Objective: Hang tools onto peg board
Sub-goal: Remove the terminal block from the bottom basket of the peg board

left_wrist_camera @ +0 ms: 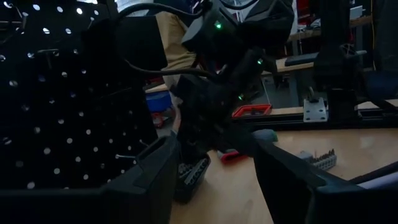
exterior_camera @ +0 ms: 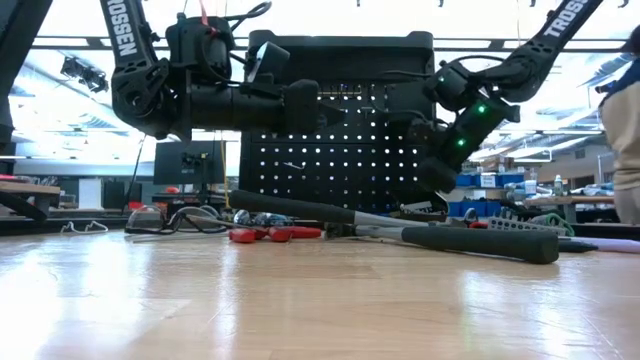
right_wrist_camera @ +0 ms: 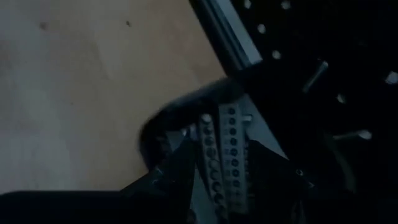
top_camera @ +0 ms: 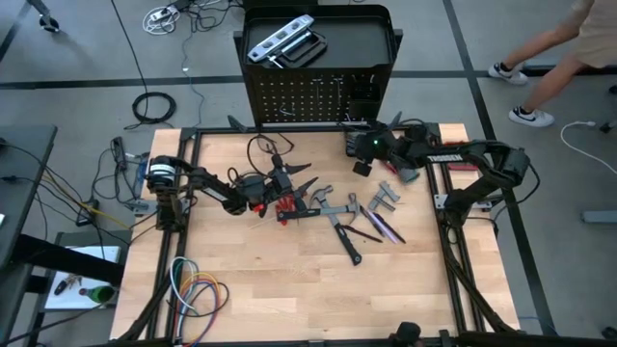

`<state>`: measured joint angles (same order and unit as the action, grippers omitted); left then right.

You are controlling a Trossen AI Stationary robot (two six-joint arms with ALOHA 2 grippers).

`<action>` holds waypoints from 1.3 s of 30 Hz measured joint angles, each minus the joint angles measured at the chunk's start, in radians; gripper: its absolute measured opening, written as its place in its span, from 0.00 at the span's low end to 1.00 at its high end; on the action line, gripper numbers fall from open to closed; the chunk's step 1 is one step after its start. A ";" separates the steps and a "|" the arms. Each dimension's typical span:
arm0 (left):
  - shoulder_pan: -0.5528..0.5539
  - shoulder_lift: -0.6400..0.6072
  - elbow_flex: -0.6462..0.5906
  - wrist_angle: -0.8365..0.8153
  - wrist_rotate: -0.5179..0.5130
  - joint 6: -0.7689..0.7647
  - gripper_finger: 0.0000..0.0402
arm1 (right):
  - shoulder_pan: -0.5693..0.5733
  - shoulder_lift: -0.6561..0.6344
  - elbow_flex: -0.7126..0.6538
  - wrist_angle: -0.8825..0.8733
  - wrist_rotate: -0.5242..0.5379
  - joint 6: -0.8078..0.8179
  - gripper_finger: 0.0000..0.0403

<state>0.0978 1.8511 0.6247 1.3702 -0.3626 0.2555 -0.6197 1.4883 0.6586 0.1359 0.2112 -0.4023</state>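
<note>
The black peg board (top_camera: 308,96) stands at the table's far edge, with a silver level (top_camera: 280,43) lying on its top tray. Red-handled pliers (top_camera: 289,207), hammers (top_camera: 339,229), grey wrenches (top_camera: 388,198) and thin screwdrivers (top_camera: 381,226) lie on the wooden table. My right gripper (top_camera: 362,162) slants down near the board's foot, part open over a black case holding grey strips with rows of small holes (right_wrist_camera: 227,155). My left gripper (top_camera: 292,180) hovers level at mid-table, open and empty, pointing toward the right gripper (left_wrist_camera: 199,155). My right gripper has the grey perforated strips (right_wrist_camera: 214,171) between its two parted fingers, which lie along the strips' long sides. The fingers slant down toward the foot of the peg board (right_wrist_camera: 323,62). The case's far end sticks out past the fingertips; whether it touches the table I cannot tell.
Another small toothed grey strip (left_wrist_camera: 317,160) lies on the table's right side. Pegs stick out of the board (left_wrist_camera: 127,157). Coiled coloured cables (top_camera: 198,289) lie at the near left corner. A person's legs (top_camera: 540,67) show on the floor beyond the far right.
</note>
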 joint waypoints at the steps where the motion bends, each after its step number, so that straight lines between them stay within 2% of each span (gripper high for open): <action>1: 0.000 0.000 0.000 -0.001 0.000 0.000 0.51 | -0.009 0.000 0.000 -0.001 -0.005 0.000 0.38; 8: 0.000 0.000 0.001 0.009 0.000 -0.001 0.51 | -0.027 0.028 0.040 -0.028 -0.032 0.014 0.38; 15: 0.000 0.000 0.002 0.014 0.000 -0.002 0.51 | -0.029 0.170 0.171 -0.162 0.018 0.003 0.38; 20: 0.000 0.000 0.002 0.009 0.000 -0.002 0.51 | -0.029 0.242 0.238 -0.238 0.004 -0.024 0.37; 25: 0.000 0.000 0.002 0.001 0.000 -0.001 0.51 | -0.027 0.293 0.260 -0.255 0.024 -0.023 0.28; 30: 0.000 0.000 0.002 0.001 0.000 0.000 0.51 | -0.026 0.301 0.258 -0.242 0.053 -0.024 0.09; 35: 0.000 0.000 0.002 0.000 -0.001 0.000 0.51 | -0.017 0.274 0.254 -0.248 0.059 -0.018 0.09; 39: 0.000 0.000 0.002 -0.003 -0.002 0.000 0.51 | 0.007 0.220 0.251 -0.268 0.136 -0.012 0.09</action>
<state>0.0978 1.8511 0.6262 1.3675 -0.3649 0.2554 -0.6122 1.7081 0.9092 -0.1317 0.3470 -0.4144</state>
